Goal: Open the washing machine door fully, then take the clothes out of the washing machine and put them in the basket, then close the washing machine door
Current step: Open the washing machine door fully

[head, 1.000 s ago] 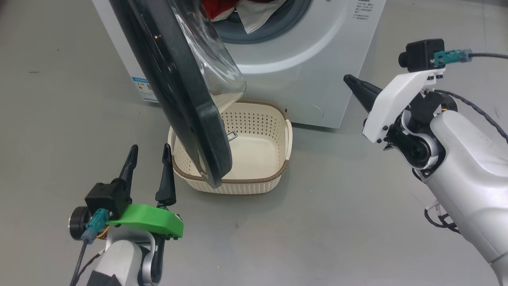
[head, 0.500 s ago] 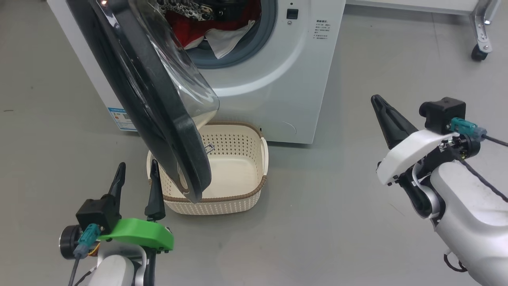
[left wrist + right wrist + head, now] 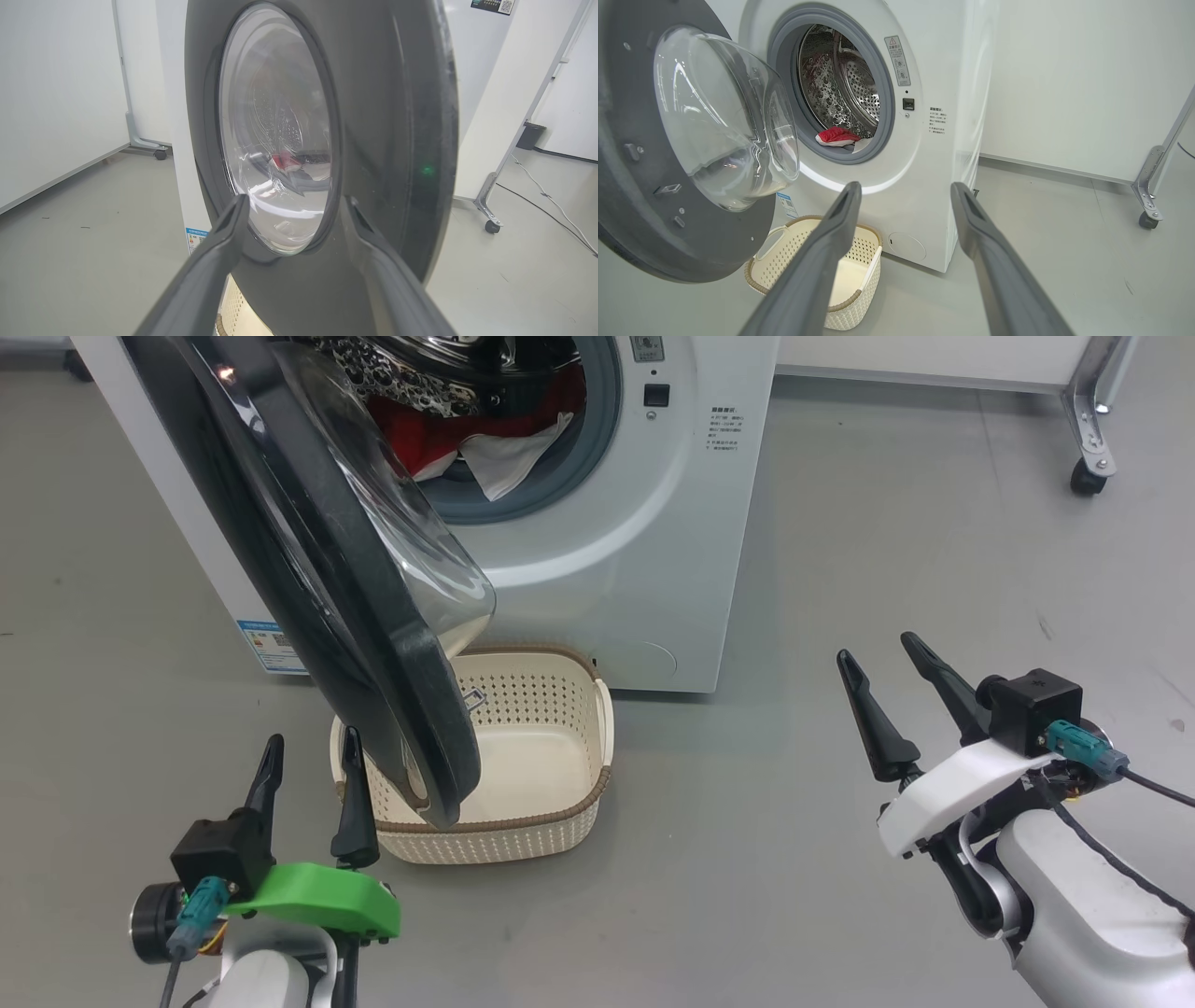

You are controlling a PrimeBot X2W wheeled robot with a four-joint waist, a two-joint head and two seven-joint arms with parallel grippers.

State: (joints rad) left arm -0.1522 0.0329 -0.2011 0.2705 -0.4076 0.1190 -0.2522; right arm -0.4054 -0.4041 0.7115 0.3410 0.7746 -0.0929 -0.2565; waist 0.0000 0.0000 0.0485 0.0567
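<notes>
Washing machine (image 3: pixel 607 579): stands on the grey floor (image 3: pixel 766 877), its front towards the robot and a small blue label (image 3: pixel 264 646) low at its left corner.

Washing machine door (image 3: pixel 364 644): swung open to the left. The black rim and clear glass bowl hang above the left part of the basket (image 3: pixel 523 838).

Clothes (image 3: pixel 420 434): red and white garments lie at the bottom of the perforated steel drum (image 3: pixel 831 88), just inside the mouth.

Basket: on the floor, just before the machine's front, below the opening.

Left gripper (image 3: pixel 312 737): fingers spread, nothing between them. It is low at the left, near the door's outer face and the basket's left end.

Right gripper (image 3: pixel 876 646): fingers spread, holding nothing. It is over the floor, well apart from the machine and pointing towards its front.
</notes>
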